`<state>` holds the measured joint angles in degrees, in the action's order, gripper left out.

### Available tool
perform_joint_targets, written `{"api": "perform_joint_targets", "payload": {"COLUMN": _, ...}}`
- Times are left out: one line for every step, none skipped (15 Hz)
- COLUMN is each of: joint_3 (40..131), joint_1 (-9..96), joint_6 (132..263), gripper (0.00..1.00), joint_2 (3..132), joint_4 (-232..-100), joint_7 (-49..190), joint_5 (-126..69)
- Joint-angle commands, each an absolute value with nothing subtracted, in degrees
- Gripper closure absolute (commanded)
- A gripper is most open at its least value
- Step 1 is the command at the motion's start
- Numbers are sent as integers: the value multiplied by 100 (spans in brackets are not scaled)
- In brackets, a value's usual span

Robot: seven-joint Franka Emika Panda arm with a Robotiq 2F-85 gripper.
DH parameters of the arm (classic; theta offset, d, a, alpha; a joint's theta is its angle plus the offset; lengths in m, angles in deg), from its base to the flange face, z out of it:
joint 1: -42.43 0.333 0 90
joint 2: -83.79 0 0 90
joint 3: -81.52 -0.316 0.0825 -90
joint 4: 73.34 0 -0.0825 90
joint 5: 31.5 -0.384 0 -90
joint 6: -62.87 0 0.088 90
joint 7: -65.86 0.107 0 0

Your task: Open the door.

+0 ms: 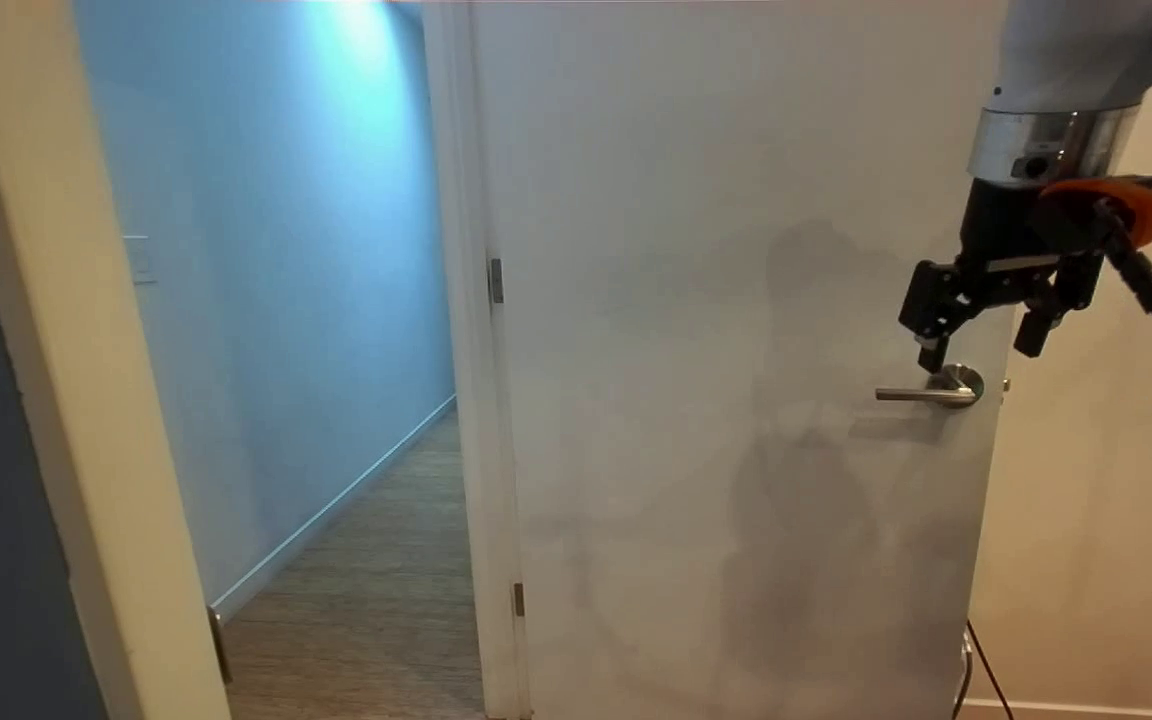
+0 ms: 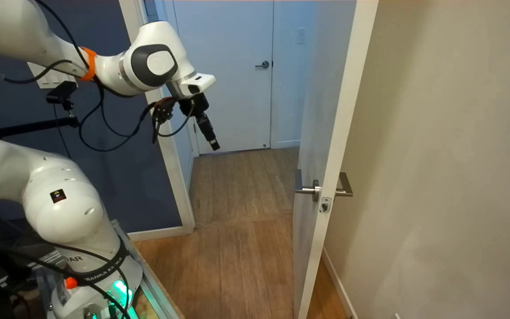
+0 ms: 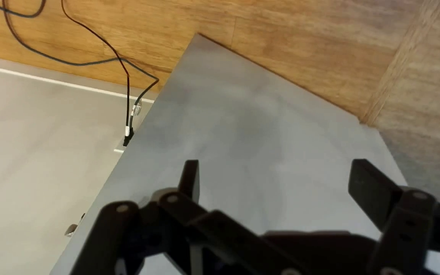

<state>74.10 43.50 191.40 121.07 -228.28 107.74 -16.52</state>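
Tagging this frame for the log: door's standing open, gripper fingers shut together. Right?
One thing's off: the gripper isn't shut. Its fingers stand well apart, as the wrist view shows. The door does stand open.

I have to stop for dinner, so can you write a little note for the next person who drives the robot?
Gripper: open, holding nothing. In an exterior view it hangs apart from the door and the lever handle.
Door: standing wide open, with the hallway showing beside it.
Done: the opening, by the look of it.
Left: probably nothing on the door; perhaps just park the gripper without bumping the handle.
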Motion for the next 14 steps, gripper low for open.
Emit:
{"api": "perform_joint_targets", "payload": {"joint_3": 7590, "joint_1": 4565, "joint_6": 18078, "gripper": 0, "joint_2": 12605, "joint_4": -22503, "joint_7": 9244, "joint_5": -2152}}
{"api": "perform_joint_targets", "payload": {"joint_3": 7606, "joint_1": 4568, "joint_6": 17807, "gripper": 0, "joint_2": 12701, "joint_4": -22399, "joint_7": 8847, "joint_5": -2201}}
{"api": "perform_joint_targets", "payload": {"joint_3": 7646, "joint_1": 4585, "joint_6": 17586, "gripper": 0, "joint_2": 12825, "joint_4": -22318, "joint_7": 8448, "joint_5": -2250}}
{"api": "perform_joint_targets", "payload": {"joint_3": 7695, "joint_1": 4621, "joint_6": 17350, "gripper": 0, "joint_2": 12926, "joint_4": -22214, "joint_7": 8081, "joint_5": -2269}}
{"api": "perform_joint_targets", "payload": {"joint_3": 7748, "joint_1": 4661, "joint_6": 17133, "gripper": 0, "joint_2": 13016, "joint_4": -22120, "joint_7": 7727, "joint_5": -2304}}
{"api": "perform_joint_targets", "payload": {"joint_3": 7784, "joint_1": 4712, "joint_6": 16914, "gripper": 0, "joint_2": 13127, "joint_4": -22041, "joint_7": 7395, "joint_5": -2337}}
{"api": "perform_joint_targets", "payload": {"joint_3": 7810, "joint_1": 4765, "joint_6": 16711, "gripper": 0, "joint_2": 13218, "joint_4": -21968, "joint_7": 7081, "joint_5": -2340}}
{"api": "perform_joint_targets", "payload": {"joint_3": 7854, "joint_1": 4839, "joint_6": 16524, "gripper": 0, "joint_2": 13314, "joint_4": -21924, "joint_7": 6791, "joint_5": -2380}}
{"api": "perform_joint_targets", "payload": {"joint_3": 7890, "joint_1": 4937, "joint_6": 16416, "gripper": 0, "joint_2": 13421, "joint_4": -21907, "joint_7": 6541, "joint_5": -2443}}
{"api": "perform_joint_targets", "payload": {"joint_3": 7703, "joint_1": 4666, "joint_6": 16705, "gripper": 0, "joint_2": 13192, "joint_4": -21961, "joint_7": 6994, "joint_5": -2281}}
{"api": "perform_joint_targets", "payload": {"joint_3": 7711, "joint_1": 4694, "joint_6": 16660, "gripper": 0, "joint_2": 13253, "joint_4": -21942, "joint_7": 6937, "joint_5": -2291}}
{"api": "perform_joint_targets", "payload": {"joint_3": 7706, "joint_1": 4686, "joint_6": 16659, "gripper": 0, "joint_2": 13268, "joint_4": -21946, "joint_7": 6941, "joint_5": -2289}}
{"api": "perform_joint_targets", "payload": {"joint_3": 7701, "joint_1": 4677, "joint_6": 16659, "gripper": 0, "joint_2": 13261, "joint_4": -21954, "joint_7": 6944, "joint_5": -2287}}
{"api": "perform_joint_targets", "payload": {"joint_3": 7696, "joint_1": 4672, "joint_6": 16660, "gripper": 0, "joint_2": 13242, "joint_4": -21962, "joint_7": 6946, "joint_5": -2285}}
